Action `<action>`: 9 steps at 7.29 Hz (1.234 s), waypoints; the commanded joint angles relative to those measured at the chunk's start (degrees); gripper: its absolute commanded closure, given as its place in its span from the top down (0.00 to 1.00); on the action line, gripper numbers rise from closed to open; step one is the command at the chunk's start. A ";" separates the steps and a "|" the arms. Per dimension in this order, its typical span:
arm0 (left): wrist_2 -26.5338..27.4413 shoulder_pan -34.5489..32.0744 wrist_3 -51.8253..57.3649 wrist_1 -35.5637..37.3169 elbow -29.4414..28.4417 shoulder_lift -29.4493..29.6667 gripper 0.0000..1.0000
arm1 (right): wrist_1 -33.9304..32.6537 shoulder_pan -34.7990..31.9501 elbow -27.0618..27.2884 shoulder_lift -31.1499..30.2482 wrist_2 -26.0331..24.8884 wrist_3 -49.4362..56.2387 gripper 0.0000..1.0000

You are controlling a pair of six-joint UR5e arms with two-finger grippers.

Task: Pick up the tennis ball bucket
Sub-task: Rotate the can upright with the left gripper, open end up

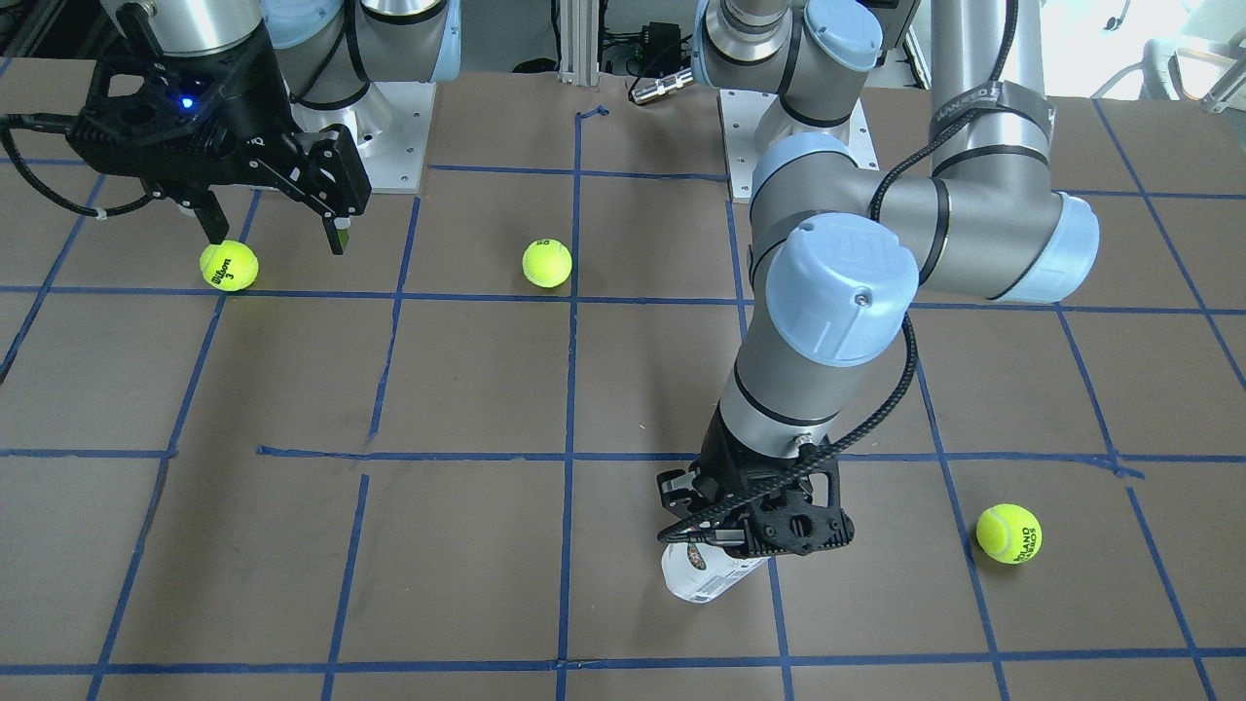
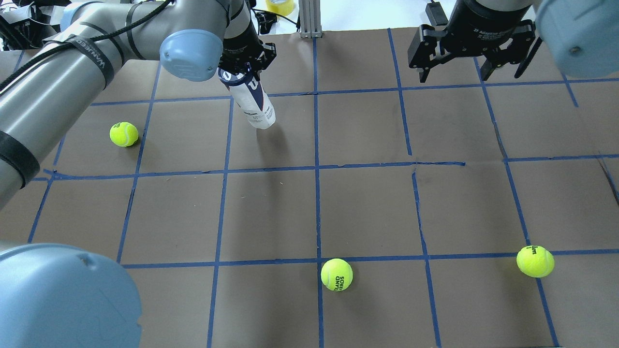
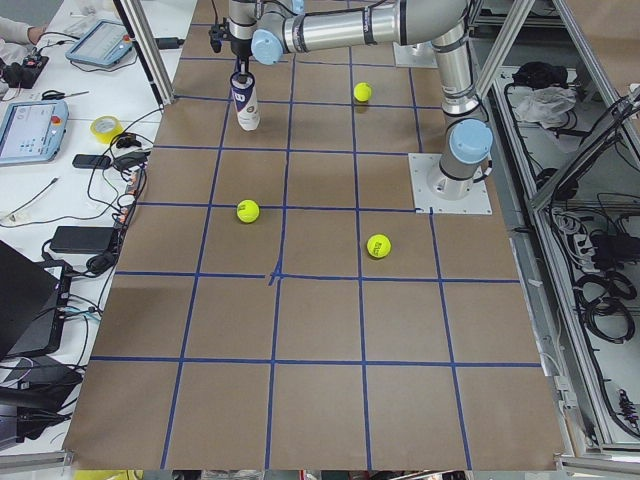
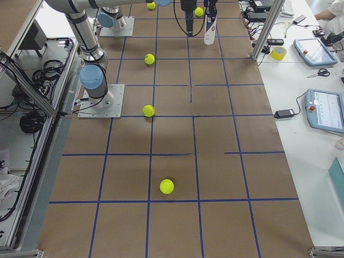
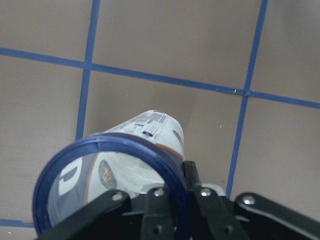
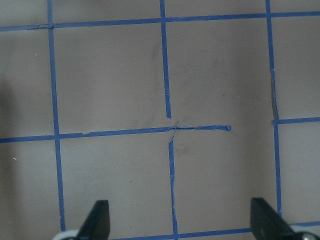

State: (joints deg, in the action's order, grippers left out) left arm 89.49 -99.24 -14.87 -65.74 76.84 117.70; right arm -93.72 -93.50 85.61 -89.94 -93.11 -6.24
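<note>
At the desk's (image 2: 367, 208) operator-side edge, the robot's left end effector (image 2: 245, 72) is clenched on the dark blue rim of the tennis ball bucket (image 2: 255, 105). The bucket hangs roughly upright beneath it, and whether its base has cleared the brown surface cannot be told. The right end effector (image 1: 275, 237) hovers released, fingers wide apart, over bare table well away from the bucket. Seen down its length from the left wrist, the clear tube shows no balls inside, so it is probably very light. Its thin, smooth plastic wall would likely flex and slip under a hard squeeze. The stiffer rim looks the sounder place to hold, though a grip that high leaves the long body free to swing, which favours a slow, straight lift.
</note>
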 commanded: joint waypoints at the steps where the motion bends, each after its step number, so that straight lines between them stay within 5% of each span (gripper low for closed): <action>1: 0.33 -0.78 0.37 -2.70 0.24 0.42 0.14 | 0.03 -0.01 0.00 0.02 0.03 0.00 1.00; 2: 0.33 -1.13 0.37 -4.47 0.24 0.42 0.51 | 0.03 0.08 0.00 0.02 0.03 0.00 1.00; 4: 0.24 -1.22 0.37 -5.36 0.06 0.34 0.76 | -0.06 -0.01 0.00 0.02 0.12 0.00 1.00; 5: 0.07 -1.22 0.37 -5.54 -0.02 -0.01 1.00 | -0.06 -0.01 -0.09 -0.06 0.12 0.00 1.00; 9: -1.25 -0.96 0.37 -14.28 -3.96 -5.98 1.00 | 0.03 -0.01 0.00 0.02 -0.05 0.00 1.00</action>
State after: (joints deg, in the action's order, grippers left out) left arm 88.59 -100.46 -14.50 -75.53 75.02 113.64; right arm -93.70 -93.51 85.60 -89.92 -93.02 -6.24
